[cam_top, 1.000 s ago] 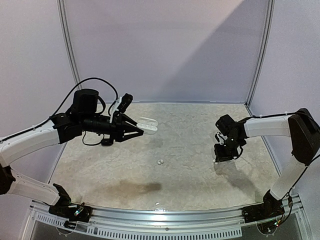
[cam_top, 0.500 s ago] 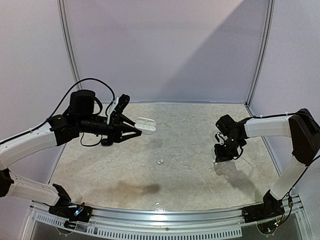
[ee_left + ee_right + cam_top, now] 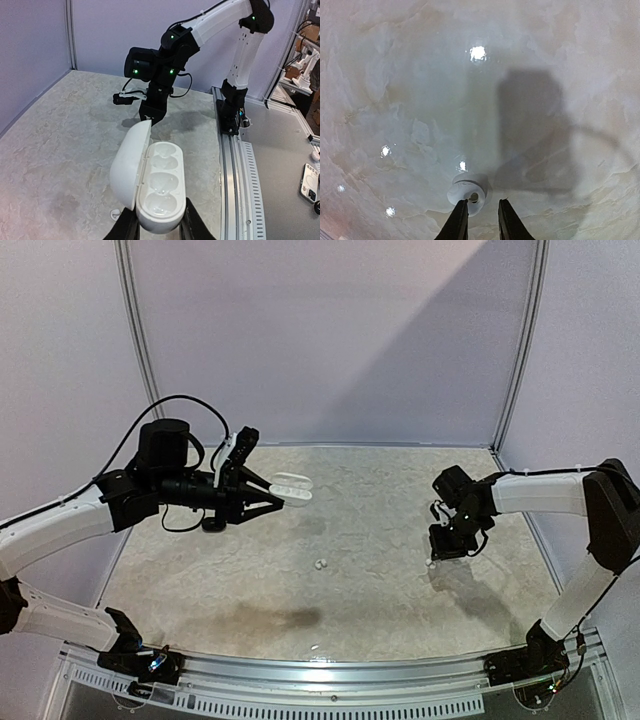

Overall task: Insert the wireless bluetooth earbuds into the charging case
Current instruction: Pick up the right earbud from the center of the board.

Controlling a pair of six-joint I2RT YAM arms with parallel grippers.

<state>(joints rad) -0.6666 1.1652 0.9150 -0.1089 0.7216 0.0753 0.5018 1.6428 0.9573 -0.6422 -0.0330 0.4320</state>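
We see the left hand (image 3: 272,498) up off the worktop (image 3: 380,610) on its left side, clenched on the charging case (image 3: 291,487); the wrist view shows the case (image 3: 159,192) pinched at its near end between the two dark fingers (image 3: 192,229), lid swung wide to the left, white wells facing up; the wells look unfilled to us, though glare makes it hard to be sure.

Over on the right side the right hand (image 3: 438,558) is down low, close to the worktop, fingers pointing at it; from its own camera we get a white earbud (image 3: 467,192) lying on the marbled surface right at the fingertips, its rim against the left-hand finger (image 3: 458,220) in that view; the right hand (image 3: 481,202) is parted a little, bare worktop showing in the narrow gap, the other finger clear of the bud, so we call it released, not grasping.

A second earbud (image 3: 320,564), also white, sits alone mid-worktop, well apart from both hands; the left wrist camera catches it (image 3: 116,214) on the surface below the raised case.
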